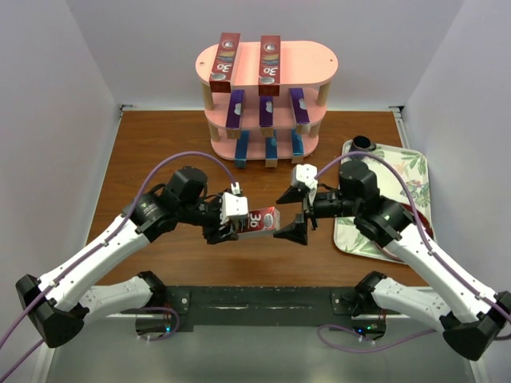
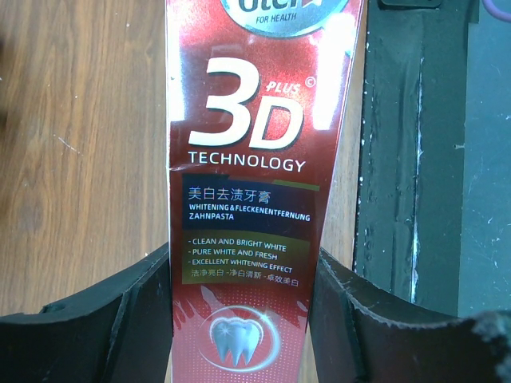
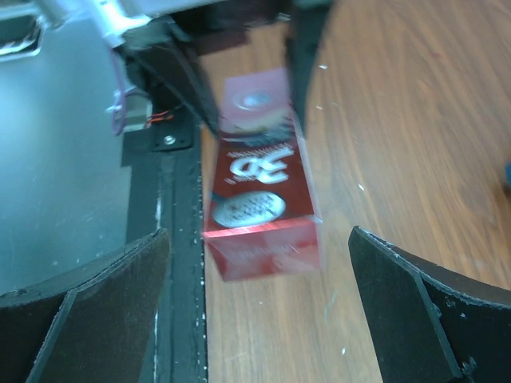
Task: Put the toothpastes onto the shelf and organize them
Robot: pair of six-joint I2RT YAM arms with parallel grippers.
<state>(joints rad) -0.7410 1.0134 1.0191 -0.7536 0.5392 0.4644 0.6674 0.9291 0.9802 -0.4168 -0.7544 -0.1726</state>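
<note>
A red "3D" toothpaste carton (image 1: 262,221) hangs over the table between the arms, with my left gripper (image 1: 233,226) shut on one end. In the left wrist view its black fingers (image 2: 96,319) press both sides of the carton (image 2: 247,159). My right gripper (image 1: 291,213) stands open facing the carton's free end (image 3: 259,199), with its jaws wide on either side and not touching. The pink shelf (image 1: 315,64) at the back holds two red cartons (image 1: 224,57) on top, three purple ones (image 1: 266,108) on the middle tier and three blue ones (image 1: 271,148) on the bottom.
A floral tray (image 1: 415,171) lies at the right, partly under my right arm, with a dark cup (image 1: 362,144) at its far corner. A black mounting strip (image 1: 263,303) runs along the near table edge. White walls enclose the sides and back.
</note>
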